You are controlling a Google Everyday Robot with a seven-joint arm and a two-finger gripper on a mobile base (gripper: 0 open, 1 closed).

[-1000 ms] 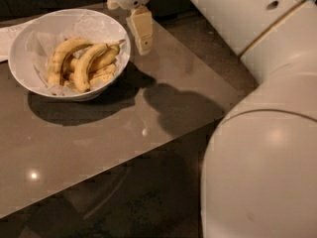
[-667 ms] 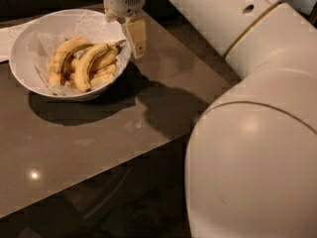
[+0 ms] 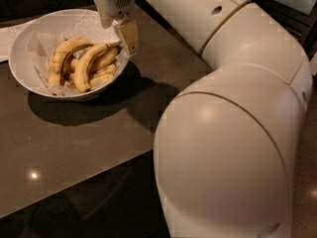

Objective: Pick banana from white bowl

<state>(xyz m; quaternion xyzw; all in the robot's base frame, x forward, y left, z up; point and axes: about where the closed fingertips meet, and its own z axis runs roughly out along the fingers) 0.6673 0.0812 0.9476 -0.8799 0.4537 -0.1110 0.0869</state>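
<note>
Gripper has moved left since earlier frame, now over right rim of white bowl, just above banana tip. Gripper state: partly open. Banana lies in bowl among other bananas. Bowl unmoved on desk.

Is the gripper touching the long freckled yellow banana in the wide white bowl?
Cannot tell. The camera view puts the gripper at the rim of the white bowl, beside the banana; neither contact nor gap shows.
</note>
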